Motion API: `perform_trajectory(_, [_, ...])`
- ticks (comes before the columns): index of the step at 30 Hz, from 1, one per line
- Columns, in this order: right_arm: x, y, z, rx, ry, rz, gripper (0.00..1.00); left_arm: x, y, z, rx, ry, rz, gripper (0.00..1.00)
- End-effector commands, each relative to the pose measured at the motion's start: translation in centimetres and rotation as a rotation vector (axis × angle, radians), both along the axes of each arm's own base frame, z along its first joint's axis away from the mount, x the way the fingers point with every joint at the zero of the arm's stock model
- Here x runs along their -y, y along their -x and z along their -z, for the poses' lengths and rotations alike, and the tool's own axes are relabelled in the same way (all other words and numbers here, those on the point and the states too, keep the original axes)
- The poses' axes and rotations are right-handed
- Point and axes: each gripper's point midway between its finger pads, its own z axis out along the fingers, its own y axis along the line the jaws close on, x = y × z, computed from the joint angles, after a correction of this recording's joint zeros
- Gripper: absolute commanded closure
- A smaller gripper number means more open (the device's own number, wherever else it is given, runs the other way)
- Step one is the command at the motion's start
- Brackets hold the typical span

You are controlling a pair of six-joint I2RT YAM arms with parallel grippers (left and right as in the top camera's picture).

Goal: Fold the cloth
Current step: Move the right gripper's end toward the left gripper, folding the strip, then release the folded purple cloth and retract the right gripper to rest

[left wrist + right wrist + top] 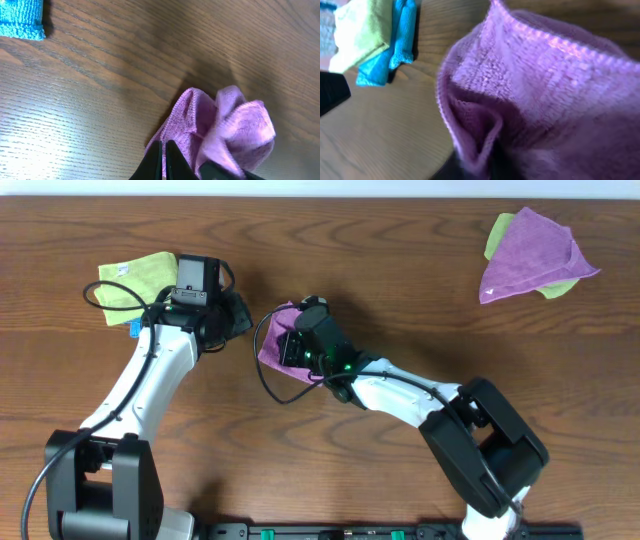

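A purple cloth (pixel 272 340) lies bunched at the table's middle; it also shows in the left wrist view (pixel 235 130) and fills the right wrist view (pixel 545 90). My right gripper (pixel 292 348) is shut on a fold of the cloth (pixel 482 160) and holds it lifted and crumpled. My left gripper (pixel 240 315) is just left of the cloth. Its fingers (pixel 164 152) are pressed together, with their tips at the cloth's near edge. I cannot tell whether they pinch any fabric.
A lime-green cloth (pixel 135 275) with a blue cloth (pixel 133 328) under it lies at the far left, also in the right wrist view (pixel 360 30) (pixel 400 35); the blue one shows in the left wrist view (pixel 20 20). A purple-and-green cloth pile (pixel 535 255) sits far right.
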Motion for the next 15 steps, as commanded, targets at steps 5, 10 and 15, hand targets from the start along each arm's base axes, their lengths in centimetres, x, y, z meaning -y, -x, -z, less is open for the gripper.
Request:
perform_trajectory(5, [-1.5,0.3,-0.5,0.026,-0.016,-0.056,0.41,-0.6,-0.6,-1.5,0.041,-0.021,0.001,0.94])
perform_trajectory(10, [-2.1,0.7,-0.7,0.021,-0.036,-0.095,0.31,-0.6,-0.5,-1.5,0.040,-0.021,0.001,0.94])
perform_trajectory(15, [-1.6,-0.2,-4.1,0.096,-0.067,-0.111,0.01,-0.7,-0.2,-1.6,0.034,-0.025,0.000,0.94])
